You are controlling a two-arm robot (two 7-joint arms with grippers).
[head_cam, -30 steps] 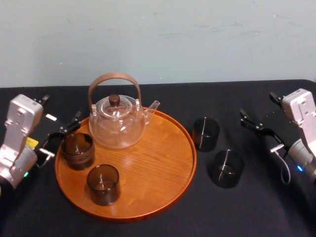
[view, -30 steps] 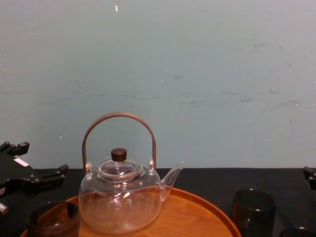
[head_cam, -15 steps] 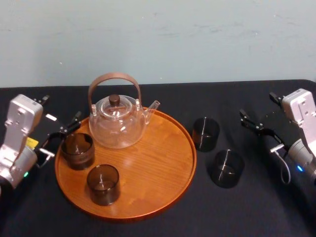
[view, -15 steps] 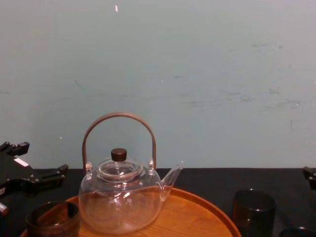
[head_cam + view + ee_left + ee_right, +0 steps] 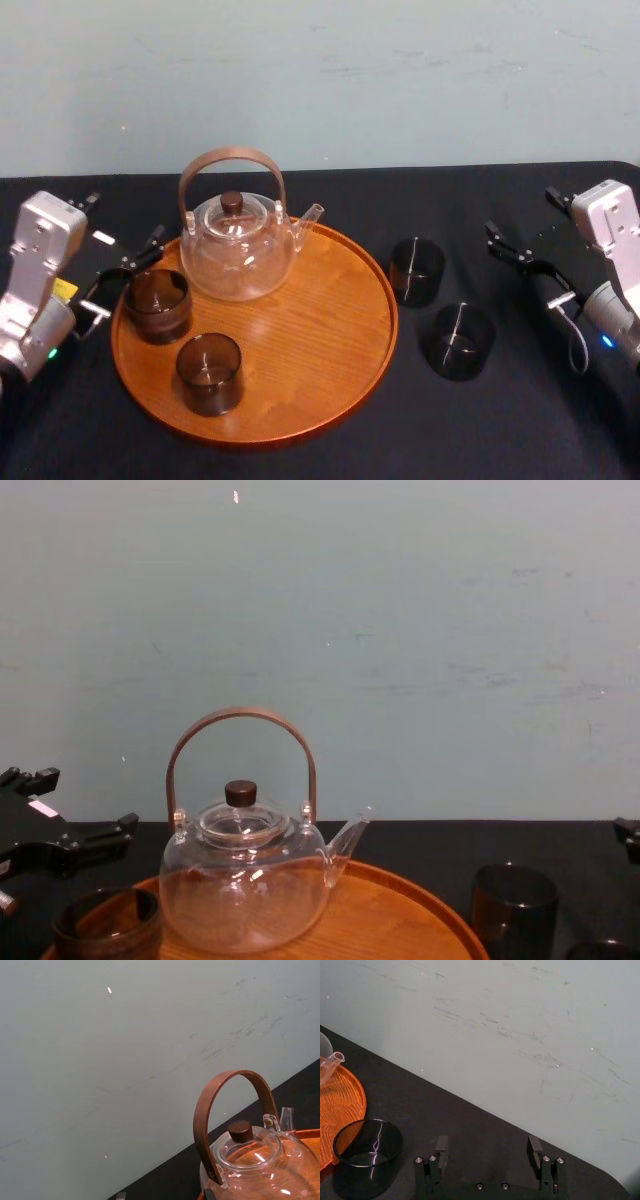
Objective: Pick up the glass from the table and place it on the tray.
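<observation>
Black table [image 5: 350,195] bears glass [image 5: 416,270] beside tray [image 5: 320,340]; both arms' jaws seemingly apart.

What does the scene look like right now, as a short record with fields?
tray: round, wooden, on black table
on tray: teapot, back tray glass, front tray glass
on table, right of tray: back table glass, front table glass
left gripper: open, at tray's left edge beside back tray glass
right gripper: open, empty, right of back table glass
</observation>
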